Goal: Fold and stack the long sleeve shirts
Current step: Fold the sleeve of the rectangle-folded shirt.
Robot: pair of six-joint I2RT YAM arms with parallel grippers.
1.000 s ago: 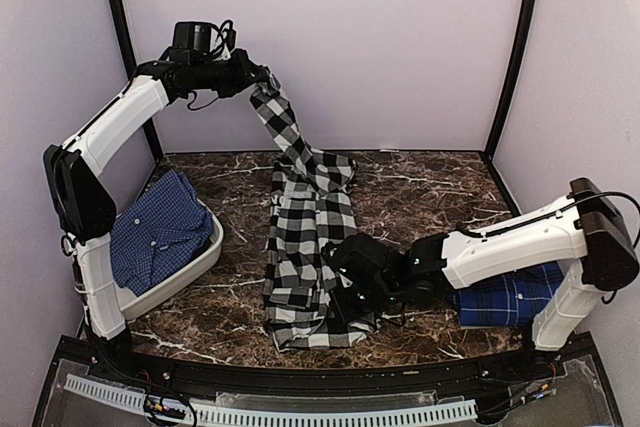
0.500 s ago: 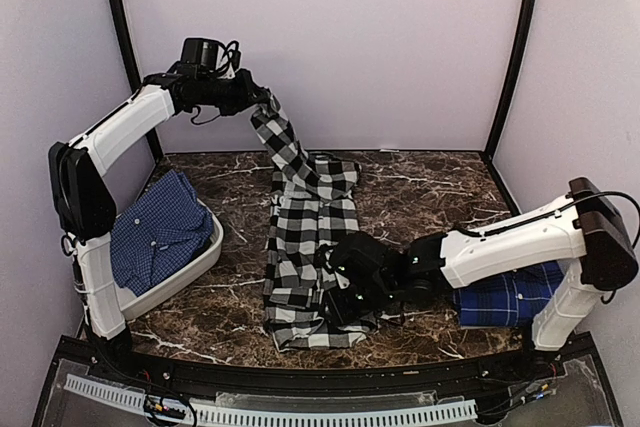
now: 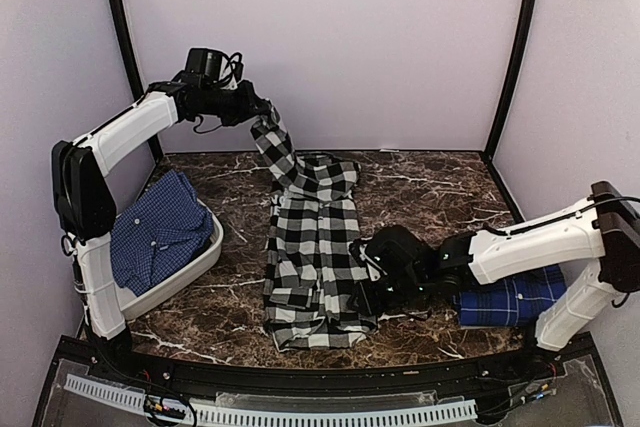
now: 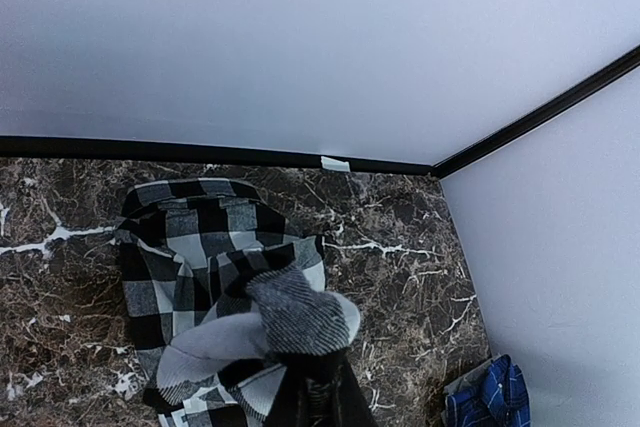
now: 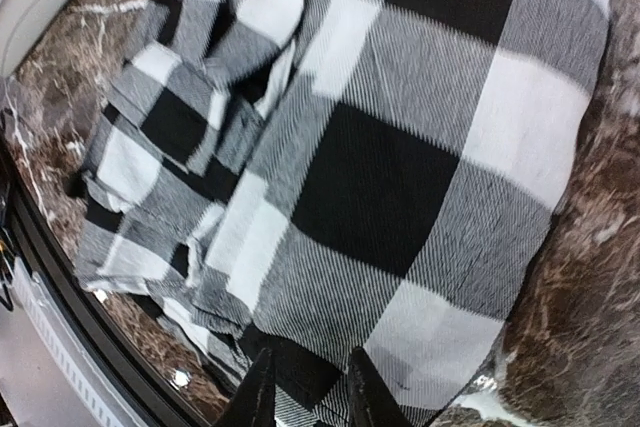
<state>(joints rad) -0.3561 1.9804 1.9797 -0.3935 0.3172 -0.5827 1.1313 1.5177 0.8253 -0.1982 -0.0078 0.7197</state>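
A black-and-white checked shirt [image 3: 315, 237] lies lengthwise in the middle of the worktop [image 3: 430, 197]. The left hand [image 3: 264, 115], raised at 11 o'clock, grips its sleeve [image 3: 278, 147]. The right hand [image 3: 368, 289] is at the shirt's 4 o'clock edge, fingers [image 5: 258, 392] slightly apart; I cannot tell whether it grips the cloth. A blue plaid shirt [image 3: 510, 299] lies at 4 o'clock.

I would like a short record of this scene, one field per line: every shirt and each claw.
checked shirt: body on table, one sleeve raised
left claw: shut on that sleeve
right claw: open, at the checked shirt's right edge
blue shirt: in white bin
blue plaid shirt: folded, at the table's right side
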